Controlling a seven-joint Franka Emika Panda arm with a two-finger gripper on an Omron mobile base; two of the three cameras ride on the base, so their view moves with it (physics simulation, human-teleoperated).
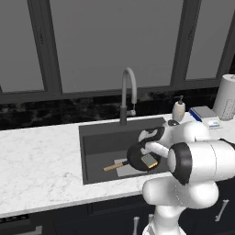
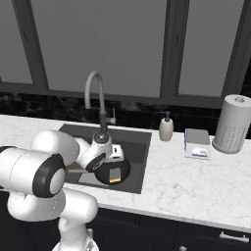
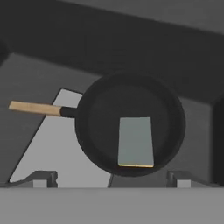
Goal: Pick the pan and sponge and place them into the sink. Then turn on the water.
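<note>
The black pan (image 3: 103, 114) lies on the bottom of the dark sink (image 1: 92, 140), its wooden handle (image 3: 35, 108) pointing left in the hand view. A sponge (image 3: 136, 141) rests flat inside the pan, green-grey side up with a yellow edge showing. My gripper (image 3: 111, 179) hangs open just above the pan, nothing between its fingertips (image 3: 43, 177). From the base views the pan (image 1: 137, 156) and sponge (image 1: 149, 160) sit under the hand (image 2: 104, 147). The arched faucet (image 1: 128, 87) stands behind the sink; no water is in view at it.
A soap dispenser (image 1: 178, 109), a white-and-blue scale (image 1: 205, 114) and a paper towel roll (image 1: 227, 96) stand on the marble counter (image 1: 36, 160) right of the sink. Dark windows rise behind the faucet. My own arm blocks the sink's right front corner.
</note>
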